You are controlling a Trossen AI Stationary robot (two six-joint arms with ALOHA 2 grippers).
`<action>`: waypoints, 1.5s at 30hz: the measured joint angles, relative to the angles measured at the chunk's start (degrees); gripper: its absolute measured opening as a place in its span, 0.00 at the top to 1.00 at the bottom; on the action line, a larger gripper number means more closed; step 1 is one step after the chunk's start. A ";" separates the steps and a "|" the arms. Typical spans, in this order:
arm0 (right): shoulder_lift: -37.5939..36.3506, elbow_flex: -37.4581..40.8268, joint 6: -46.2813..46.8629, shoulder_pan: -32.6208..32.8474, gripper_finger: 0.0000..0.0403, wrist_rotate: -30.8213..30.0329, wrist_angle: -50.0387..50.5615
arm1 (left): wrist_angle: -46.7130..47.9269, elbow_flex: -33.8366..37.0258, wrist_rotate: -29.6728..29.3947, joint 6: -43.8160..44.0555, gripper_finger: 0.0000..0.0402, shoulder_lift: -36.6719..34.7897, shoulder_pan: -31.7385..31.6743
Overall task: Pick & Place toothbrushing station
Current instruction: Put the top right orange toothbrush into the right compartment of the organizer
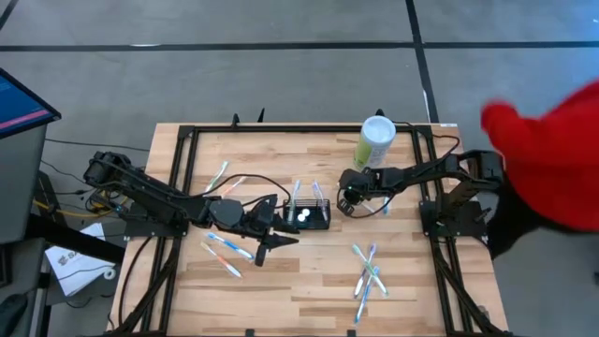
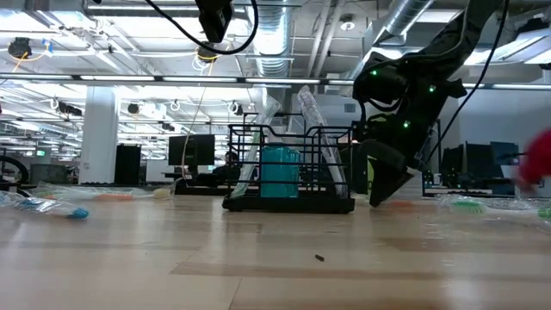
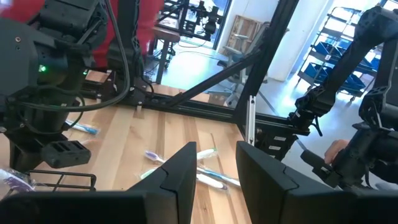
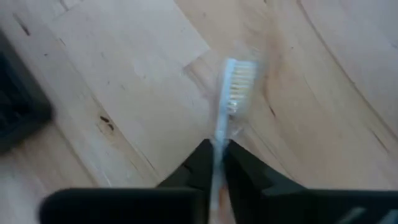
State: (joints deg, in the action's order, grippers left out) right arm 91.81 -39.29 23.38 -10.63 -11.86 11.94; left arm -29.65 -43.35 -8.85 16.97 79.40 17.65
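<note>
At the far left of the wooden table (image 1: 299, 281), the left arm reaches in from its base toward the middle. Two toothbrushes (image 1: 225, 175) lie near the back edge beside it, and two more (image 1: 227, 248) lie just in front of it. The left gripper (image 1: 271, 239) sits just left of the table's centre, its dark fingers (image 3: 180, 174) standing apart with nothing between them; the left wrist view shows bare wood and a few toothbrushes (image 3: 199, 168) beyond the gap.

Just right of that gripper, near the middle of the table, stands the toothbrushing station (image 1: 309, 215), a small black wire caddy with low walls. It rests flat on the wood. Toothbrushes stand in it, leaning, and the low view shows a teal object (image 2: 278, 172) inside its wire frame.

Right of the caddy and close beside it is the right gripper (image 1: 348, 198), low over the table. Its jaws are closed on a white toothbrush (image 4: 229, 106), whose bristled head sticks out past the fingertips over the wood.

Behind this gripper, near the back edge, stands a pale-green canister (image 1: 375, 142) with a white lid. Toward the front right lies a loose cluster of toothbrushes (image 1: 368, 273). At the far right edge, beyond the table, a person's red sleeve (image 1: 552, 159) shows.
</note>
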 joint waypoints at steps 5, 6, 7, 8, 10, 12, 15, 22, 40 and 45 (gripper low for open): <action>-0.04 0.02 0.18 0.00 0.96 -0.06 -0.42 | 0.00 0.00 -0.04 0.00 0.73 0.00 0.00; -0.04 0.03 0.40 0.00 0.96 -0.08 -0.56 | 0.00 0.00 -0.12 0.00 0.73 0.00 0.01; -0.04 0.04 0.49 0.00 0.97 -0.09 -0.90 | 0.01 0.00 -0.17 -0.01 0.73 0.00 0.00; -0.04 0.03 0.55 0.00 0.98 -0.09 -1.34 | 0.02 0.00 -0.17 -0.01 0.73 0.00 0.00; -0.04 -0.35 1.00 0.00 0.99 -0.09 -1.35 | 0.02 0.00 -0.17 0.00 0.73 0.00 0.00; -0.04 -0.96 1.21 0.27 0.98 -0.10 -1.46 | 0.02 0.00 -0.17 0.00 0.73 0.00 0.01; -0.04 -1.66 1.18 0.59 0.99 -0.17 -1.47 | 0.02 0.00 -0.44 0.00 0.73 0.00 0.00; -1.01 -3.23 1.09 0.59 1.00 -0.80 -1.50 | 0.02 0.00 -0.80 0.00 0.73 0.00 0.00; -20.25 -3.39 0.07 6.02 1.00 -7.92 -9.46 | 0.07 0.02 -1.08 0.00 0.73 0.02 0.00; -23.41 -3.39 -3.31 12.03 1.00 -11.44 -15.62 | 0.07 0.02 -1.06 -0.02 0.73 0.02 0.00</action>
State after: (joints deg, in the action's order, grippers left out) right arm 68.40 -42.68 20.06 1.40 -23.30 -3.68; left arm -29.58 -43.34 -9.90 16.95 79.42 17.65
